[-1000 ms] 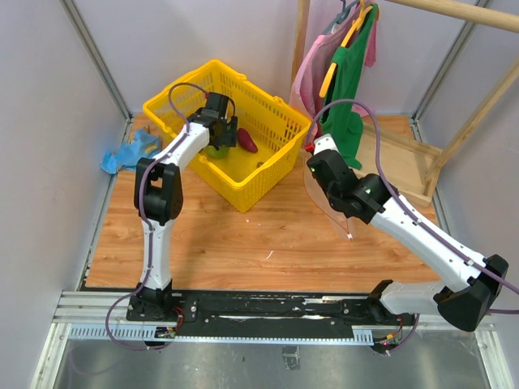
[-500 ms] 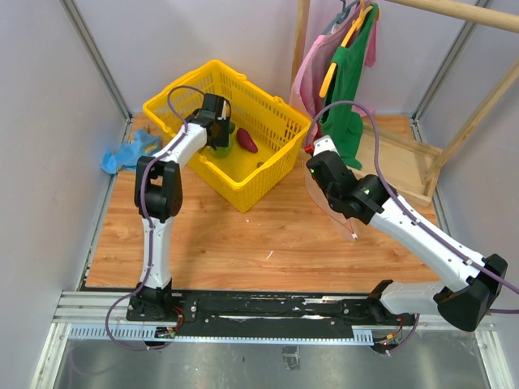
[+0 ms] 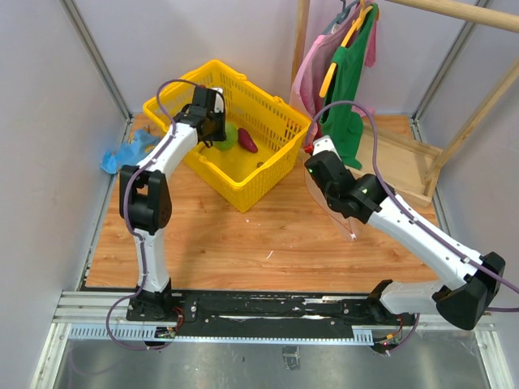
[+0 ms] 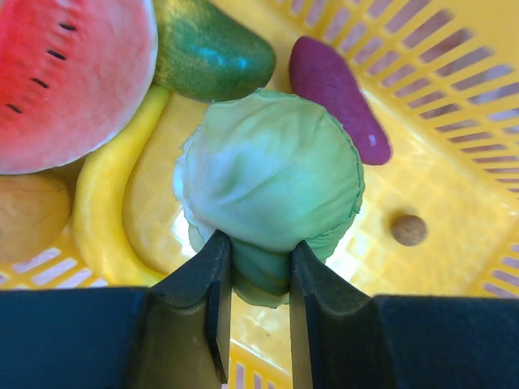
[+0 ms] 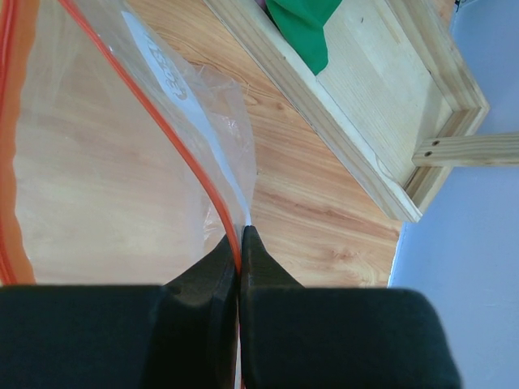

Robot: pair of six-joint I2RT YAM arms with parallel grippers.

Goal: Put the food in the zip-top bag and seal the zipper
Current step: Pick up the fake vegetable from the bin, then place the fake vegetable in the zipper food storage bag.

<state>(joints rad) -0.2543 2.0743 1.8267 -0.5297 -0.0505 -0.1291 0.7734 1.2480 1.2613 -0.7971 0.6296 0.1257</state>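
Evidently nothing is bagged yet. In the top view the food lies in the yellow basket [image 3: 259,177] at upper left, and the zip-top bag [image 3: 323,207] hangs clear and seemingly empty right of centre, well apart from it.

In the left wrist view, the left gripper [image 4: 255,267] is clamped on the lower edge of a pale green round piece [image 4: 272,170] at mid-frame. The watermelon wedge [image 4: 65,73] is at upper left.

In the right wrist view, the right gripper [image 5: 241,243] is pinched together on the bag's rim. The zipper [image 5: 195,174] bows apart and looks unsealed, so filling and sealing both remain.
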